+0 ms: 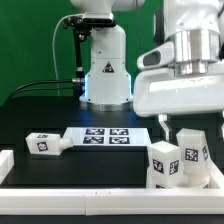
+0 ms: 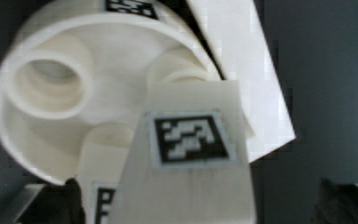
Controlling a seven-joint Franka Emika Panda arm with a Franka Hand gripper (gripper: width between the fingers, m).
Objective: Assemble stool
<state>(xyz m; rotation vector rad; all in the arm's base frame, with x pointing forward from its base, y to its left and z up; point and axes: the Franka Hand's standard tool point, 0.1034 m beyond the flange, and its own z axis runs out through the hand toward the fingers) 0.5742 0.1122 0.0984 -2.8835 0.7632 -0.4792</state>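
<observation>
The stool's round white seat [image 2: 60,75] fills the wrist view, with a socket hole showing in it. A chunky white leg [image 2: 190,140] with a square tag stands on it, between my fingertips [image 2: 51,203]. My gripper [image 2: 197,206] is open; its jaws stand wide apart and clear of the leg. In the exterior view my gripper [image 1: 178,128] hangs just above the seat assembly [image 1: 176,165] at the exterior view's right, where two tagged legs stand upright. Another loose leg [image 1: 45,143] lies on the table at the exterior view's left.
The marker board [image 1: 105,137] lies flat mid-table. A long white rail [image 1: 70,190] runs along the front edge, and another piece of rail [image 1: 5,162] is at the exterior view's left. The robot's base [image 1: 105,75] stands at the back.
</observation>
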